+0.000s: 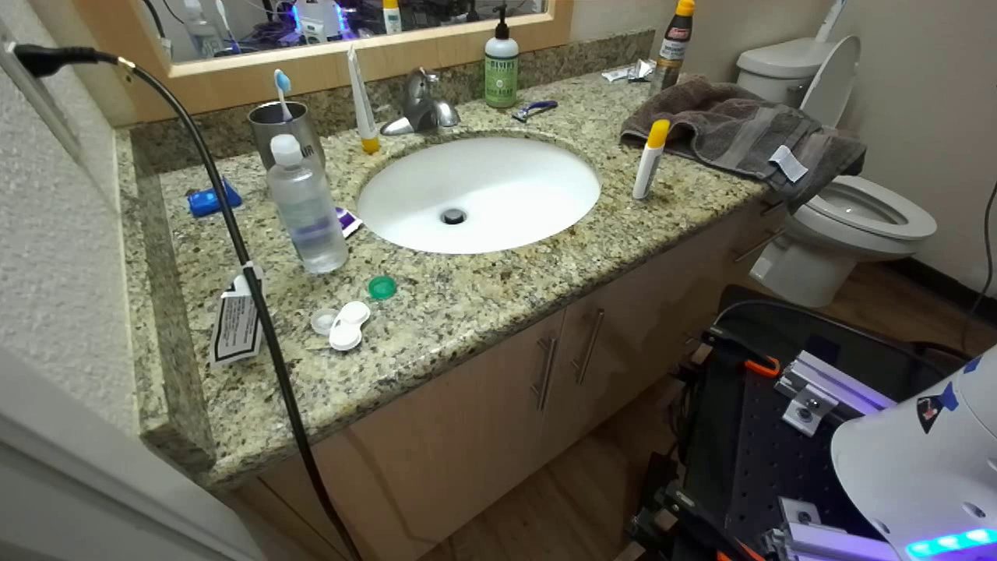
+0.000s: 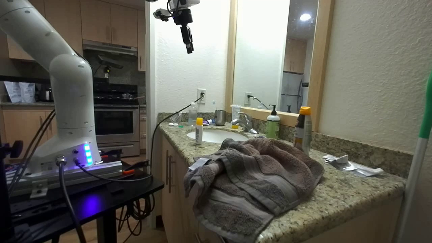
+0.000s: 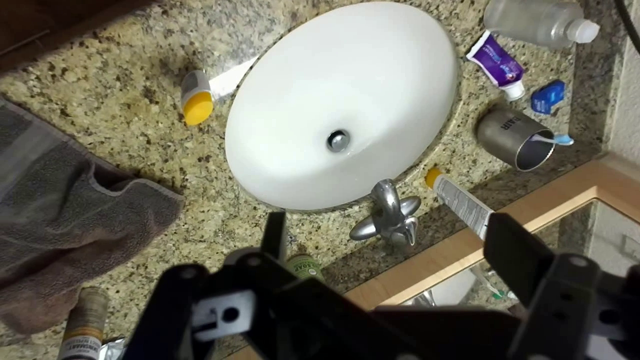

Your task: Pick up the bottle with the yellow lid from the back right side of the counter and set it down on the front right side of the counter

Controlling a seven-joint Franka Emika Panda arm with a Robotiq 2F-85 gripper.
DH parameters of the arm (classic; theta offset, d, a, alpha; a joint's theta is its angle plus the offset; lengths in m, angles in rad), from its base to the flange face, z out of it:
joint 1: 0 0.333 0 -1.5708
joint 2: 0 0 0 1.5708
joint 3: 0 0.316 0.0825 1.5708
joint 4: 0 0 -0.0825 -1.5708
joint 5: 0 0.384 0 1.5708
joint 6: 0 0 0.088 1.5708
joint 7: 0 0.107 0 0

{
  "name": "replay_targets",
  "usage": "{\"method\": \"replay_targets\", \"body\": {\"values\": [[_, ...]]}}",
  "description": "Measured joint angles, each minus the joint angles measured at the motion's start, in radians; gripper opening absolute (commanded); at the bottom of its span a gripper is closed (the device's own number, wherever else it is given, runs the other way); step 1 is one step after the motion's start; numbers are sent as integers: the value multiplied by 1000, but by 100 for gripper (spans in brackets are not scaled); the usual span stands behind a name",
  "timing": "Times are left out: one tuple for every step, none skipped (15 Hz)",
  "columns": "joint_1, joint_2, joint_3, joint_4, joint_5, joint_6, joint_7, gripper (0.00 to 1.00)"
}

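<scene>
The slim pale bottle (image 1: 647, 173) stands upright on the speckled granite counter (image 1: 483, 292), between the sink and the grey towel, near the front edge. Its yellow lid (image 1: 659, 133) points up. The bottle also shows in an exterior view (image 2: 198, 135) and at upper left in the wrist view (image 3: 194, 84). My gripper (image 2: 189, 49) hangs high above the counter, well apart from the bottle. In the wrist view the gripper's two black fingers (image 3: 387, 220) are wide apart with nothing between them.
The white oval sink (image 1: 498, 183) and faucet (image 1: 424, 109) are mid-counter. The grey-brown towel (image 2: 256, 179) drapes over the front edge. A green soap bottle (image 1: 501, 74), a dark orange-capped spray bottle (image 2: 302, 131), a white tube (image 3: 462, 205), a clear bottle (image 1: 308, 206) and a black cable (image 1: 234, 226) stand around.
</scene>
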Motion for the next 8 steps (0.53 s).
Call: {"method": "replay_targets", "body": {"values": [[-7,9,14,-5,-15,26,33,100],[-18,31,27,-3,-22,70,82,100],[-29,68,33,9,-22,111,124,100],[-42,120,30,37,-22,144,160,100],[-56,177,22,76,-22,167,188,100],[-74,241,11,126,-22,180,215,100],[-90,300,-2,178,-22,182,241,100],[-104,359,-18,232,-23,183,267,100]]}}
